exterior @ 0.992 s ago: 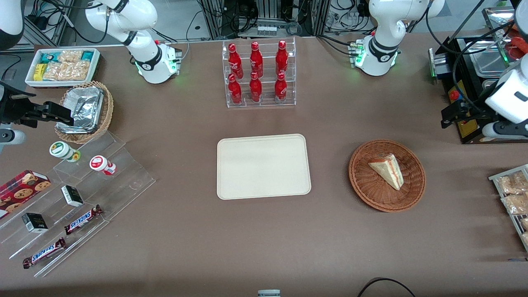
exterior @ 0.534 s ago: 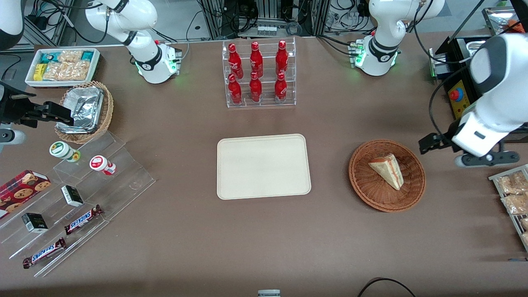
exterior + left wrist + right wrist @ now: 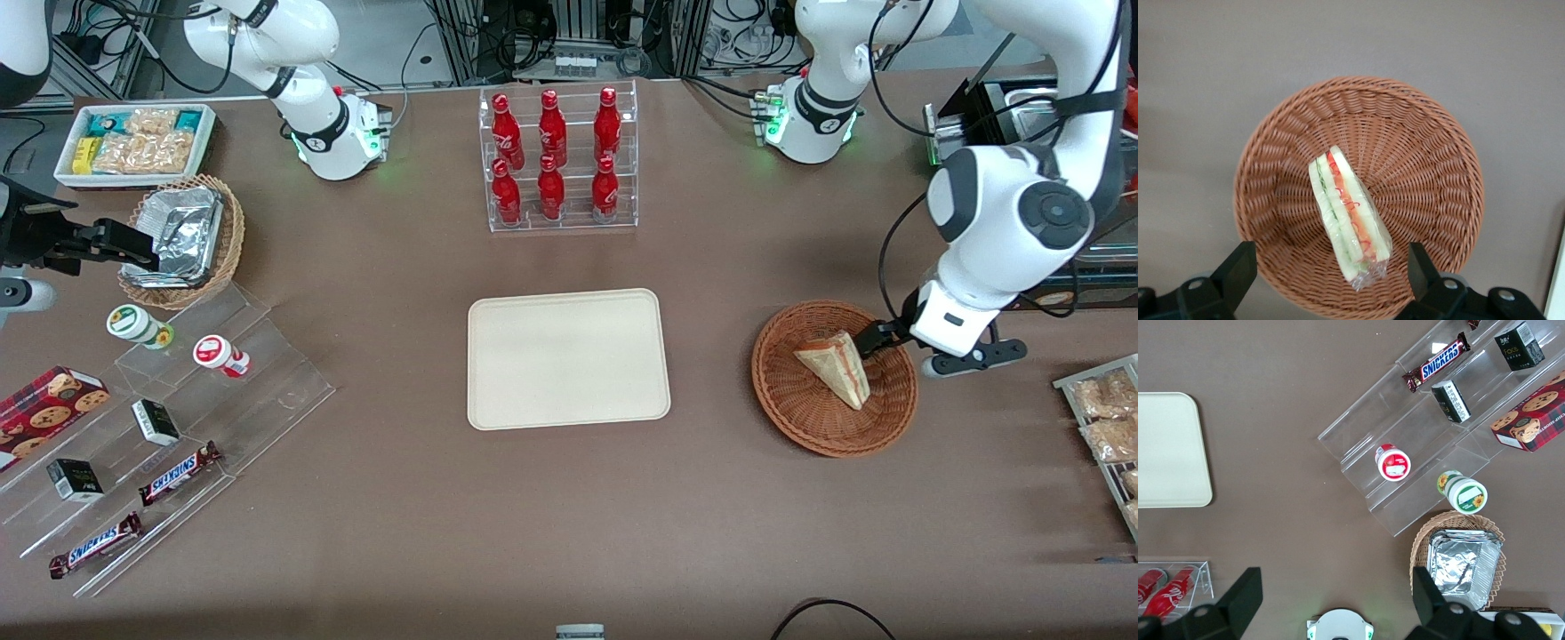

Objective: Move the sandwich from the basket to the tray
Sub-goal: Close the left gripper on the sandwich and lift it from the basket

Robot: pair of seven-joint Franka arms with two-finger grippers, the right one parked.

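The sandwich (image 3: 836, 366), a wrapped pale wedge with red, orange and green layers, lies in the round reddish-brown wicker basket (image 3: 800, 413) toward the working arm's end of the table. It also shows in the left wrist view (image 3: 1348, 213) inside the basket (image 3: 1425, 153). My left gripper (image 3: 876, 342) hangs open above the basket's rim, beside the sandwich's thick end; in the wrist view the gripper (image 3: 1331, 270) has its two black fingers (image 3: 1238, 270) wide apart, with the sandwich's end between them and lower down. The cream tray (image 3: 567, 358) lies empty at the table's middle.
A clear rack of red bottles (image 3: 556, 160) stands farther from the front camera than the tray. Snack packets on a wire rack (image 3: 1107, 418) lie near the basket at the working arm's end. A black machine (image 3: 1005, 133) stands near the working arm's base.
The left arm has swung from the table's edge toward the basket; the gripper now hangs over the basket's rim beside the sandwich. The sandwich and basket have not moved.
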